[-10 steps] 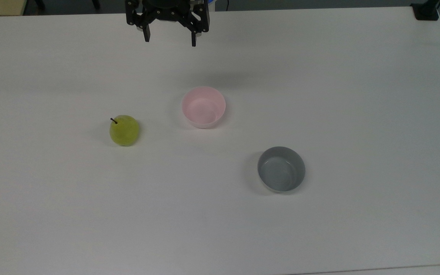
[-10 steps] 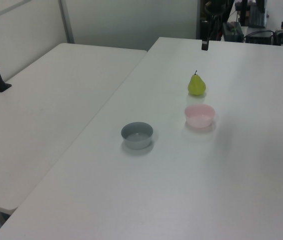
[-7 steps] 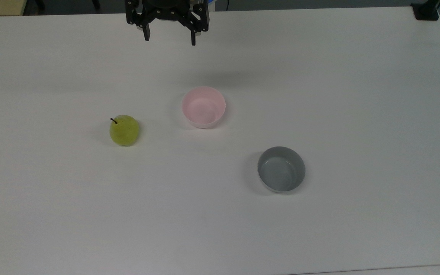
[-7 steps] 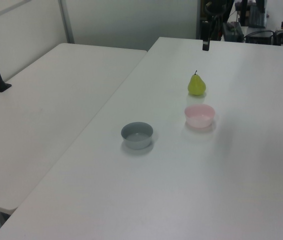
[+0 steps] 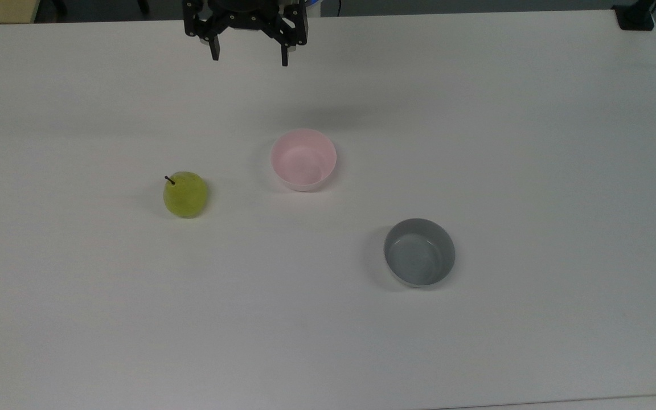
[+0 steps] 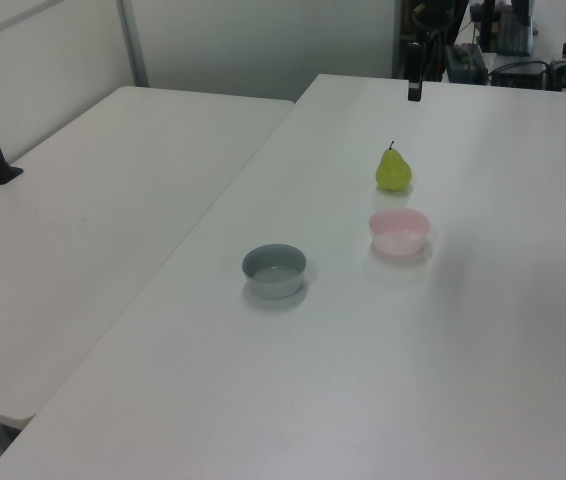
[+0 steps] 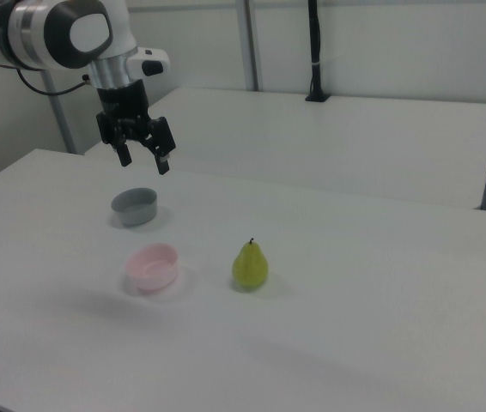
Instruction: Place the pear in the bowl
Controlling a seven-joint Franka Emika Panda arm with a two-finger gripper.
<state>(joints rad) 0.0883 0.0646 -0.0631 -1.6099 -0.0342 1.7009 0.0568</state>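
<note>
While the grey bowl (image 5: 419,252) sits nearest the top view's lower edge, at about four o'clock from the pink one, the pale pink bowl stands upright near the middle of the white table (image 5: 533,142). At eight o'clock from it, well apart, the pear (image 5: 185,194) rests on the table with its dark stem up. Farthest off, at twelve o'clock, the gripper (image 5: 248,57) hangs above the table's far edge, its two fingers spread wide and holding nothing.
</note>
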